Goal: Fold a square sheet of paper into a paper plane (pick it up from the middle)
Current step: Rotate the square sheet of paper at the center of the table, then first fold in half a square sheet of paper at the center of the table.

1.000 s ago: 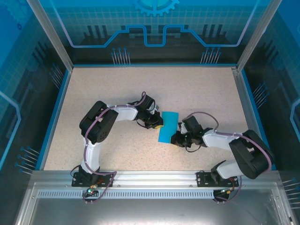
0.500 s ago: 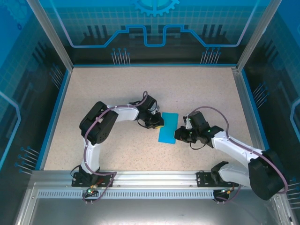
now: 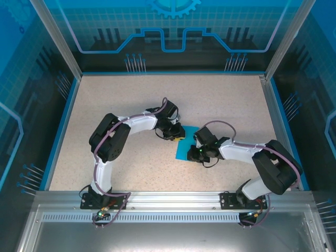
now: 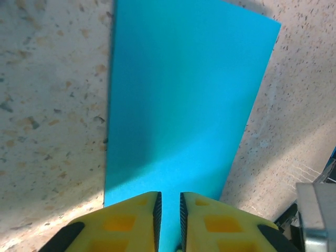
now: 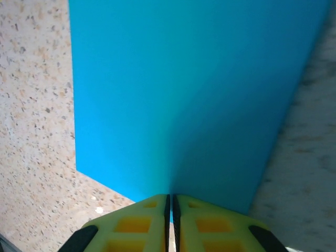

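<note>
Judging by both wrist views, found thin matte teal-blue paper sheet (image 4: 178, 105) folded to a narrow rectangle, lying on speckled beige tabletop (image 4: 47, 105) approx. mid-workspace, betw. the two arms. Saw right gripper (image 5: 170, 198) clenched on one edge, faint crease line running straight into its seam. Saw left gripper (image 4: 170, 197) at opposite edge w/ jaws slightly parted, paper in the gap but prob. not pinched. Flagged risks: w/ one end effectively free, any pull from right could've dragged or skewed sheet & spoiled fold alignment; hard pinch could've crumpled or torn thin paper; left tips could've snagged edge on retreat.
</note>
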Available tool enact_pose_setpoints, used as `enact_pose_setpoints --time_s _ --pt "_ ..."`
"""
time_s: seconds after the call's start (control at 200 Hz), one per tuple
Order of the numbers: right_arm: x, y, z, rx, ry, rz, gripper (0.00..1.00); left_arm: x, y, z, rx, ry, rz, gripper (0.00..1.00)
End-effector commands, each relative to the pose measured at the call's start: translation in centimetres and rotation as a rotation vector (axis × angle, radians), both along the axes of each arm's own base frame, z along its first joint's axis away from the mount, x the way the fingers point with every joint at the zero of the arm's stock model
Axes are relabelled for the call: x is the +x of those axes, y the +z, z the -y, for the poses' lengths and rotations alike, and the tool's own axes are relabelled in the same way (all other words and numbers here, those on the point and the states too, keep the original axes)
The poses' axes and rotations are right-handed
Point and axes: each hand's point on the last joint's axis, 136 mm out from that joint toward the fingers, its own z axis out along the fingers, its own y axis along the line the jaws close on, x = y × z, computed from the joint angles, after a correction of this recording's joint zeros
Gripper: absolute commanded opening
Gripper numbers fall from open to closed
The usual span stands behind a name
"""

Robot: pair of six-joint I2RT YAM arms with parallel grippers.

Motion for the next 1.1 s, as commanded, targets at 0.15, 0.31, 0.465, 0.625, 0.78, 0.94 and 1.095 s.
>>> enact_pose_setpoints --time_s 0.15,0.31,0.465,0.625,0.78,0.94,1.095 --pt "1.3 -0.8 -4.0 -0.02 -0.084 0.009 0.13 0.8 3.9 -5.6 0.038 0.135 0.099 0.3" --pt "3.0 -1.0 -7.5 -0.017 -0.104 -0.011 0.13 -0.3 4.0 -10.1 0.103 0.237 0.126 0.38" --pt "5.5 1.0 -11.5 0.087 -0.064 0.017 0.14 -1.5 3.5 -13.5 0.108 0.327 0.12 0.43" --pt "7.4 5.0 -10.4 0.156 -0.042 0.128 0.19 -2.4 4.7 -12.8 -0.003 0.3 0.164 0.43" --pt "6.8 4.8 -6.1 0.142 -0.058 0.162 0.17 -3.3 5.8 -10.3 -0.077 0.24 0.173 0.38" --pt "6.2 4.0 -3.0 0.167 -0.074 0.165 0.12 -4.8 5.7 -6.1 -0.113 0.178 0.144 0.28" --pt "6.1 2.9 -2.7 0.202 -0.07 0.142 0.07 -5.4 4.2 -3.4 -0.111 0.165 0.095 0.22"
